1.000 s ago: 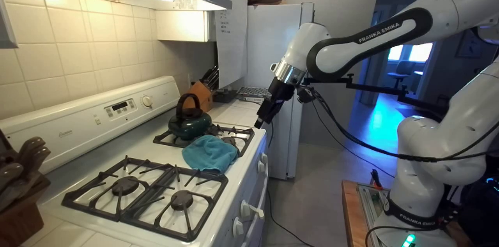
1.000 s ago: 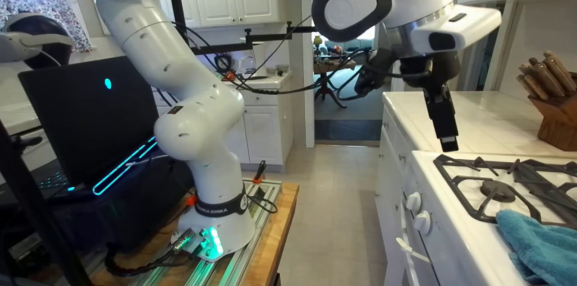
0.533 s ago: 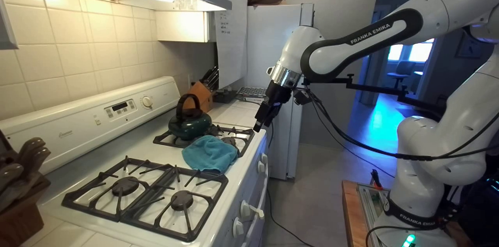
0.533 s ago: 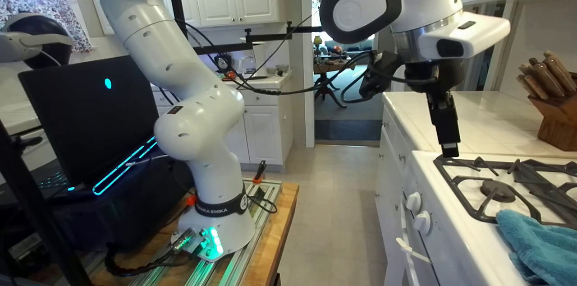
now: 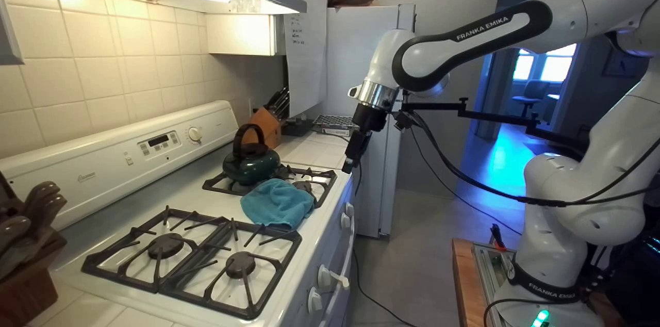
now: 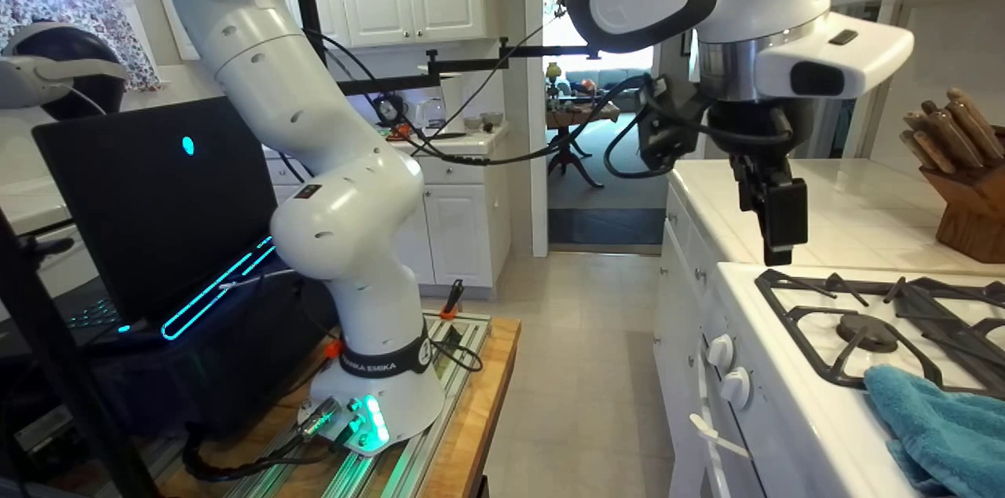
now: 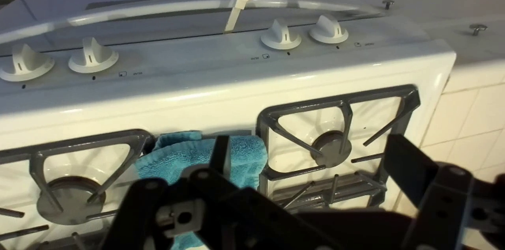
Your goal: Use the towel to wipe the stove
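Near the stove (image 5: 191, 195), the arm (image 5: 490, 38) reads "FRANKA EMIKA".

Towel (image 5: 278, 203): teal-blue, thick-piled cloth, spread loosely, rumpled into soft folds, its edges uneven.
Towel's place: on the stove (image 5: 216, 206), about midway along its front edge, near that edge but short of it, between the two blocks of grates (image 5: 193, 255) and overlapping both.
Stove: white, with dark grates above round burners (image 5: 241, 265), four white knobs (image 7: 93, 56) across the front and a raised panel (image 5: 116, 162) along the back edge.
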`<state>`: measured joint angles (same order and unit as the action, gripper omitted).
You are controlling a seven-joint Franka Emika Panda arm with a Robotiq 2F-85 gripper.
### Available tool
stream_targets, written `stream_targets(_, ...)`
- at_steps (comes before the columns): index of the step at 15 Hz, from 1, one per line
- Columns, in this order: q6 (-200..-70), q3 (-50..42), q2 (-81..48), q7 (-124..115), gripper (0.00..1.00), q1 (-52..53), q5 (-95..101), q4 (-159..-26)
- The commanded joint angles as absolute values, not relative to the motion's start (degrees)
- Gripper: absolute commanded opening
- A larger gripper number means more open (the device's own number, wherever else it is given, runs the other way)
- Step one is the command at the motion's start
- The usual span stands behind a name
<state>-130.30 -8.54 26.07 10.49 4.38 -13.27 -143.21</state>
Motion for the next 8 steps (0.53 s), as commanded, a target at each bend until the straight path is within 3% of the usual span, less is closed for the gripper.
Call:
stream_targets(1, -125.93, -10.23, 19.84, 17.64, 1.00, 4.82, -14.58, -137.05)
stream_targets(8, -136.50, -6.89, 10.05, 13.41, 1.00, 1.10, -9.73, -136.29)
